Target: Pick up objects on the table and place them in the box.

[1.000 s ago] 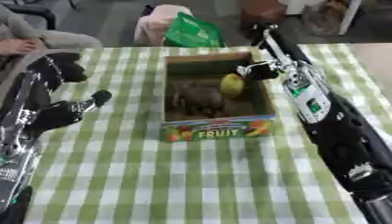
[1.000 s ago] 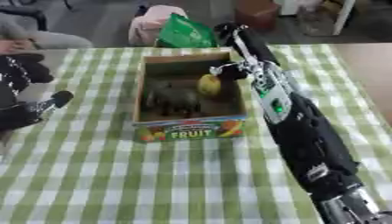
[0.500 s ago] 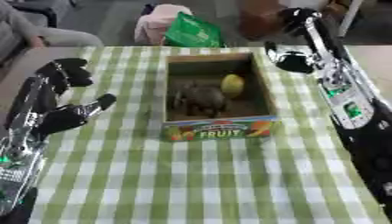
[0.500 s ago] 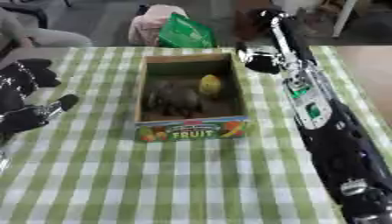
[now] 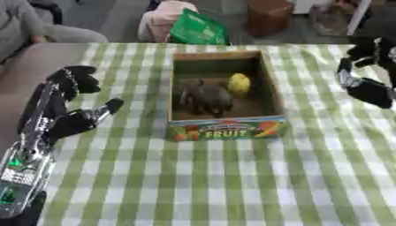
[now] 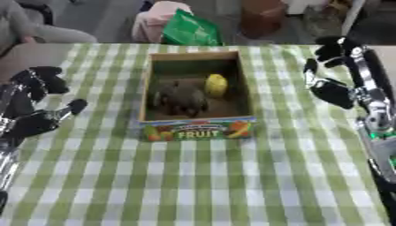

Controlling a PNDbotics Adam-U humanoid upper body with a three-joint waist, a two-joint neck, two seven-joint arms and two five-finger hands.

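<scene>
Your right hand (image 6: 334, 90) has pulled back from over the box (image 5: 224, 98) and now hangs to the right of it, above the checked desk (image 5: 232, 176), fingers relaxed and holding nothing. Inside the box you have a yellow fruit (image 5: 239, 84) toward the far right and a dark brownish lump (image 5: 206, 98) just left of it, near the middle. Your left hand (image 5: 66, 115) sits well left of the box, fingers spread open, empty.

Room with checked tablecloth (image 5: 232, 176)
</scene>
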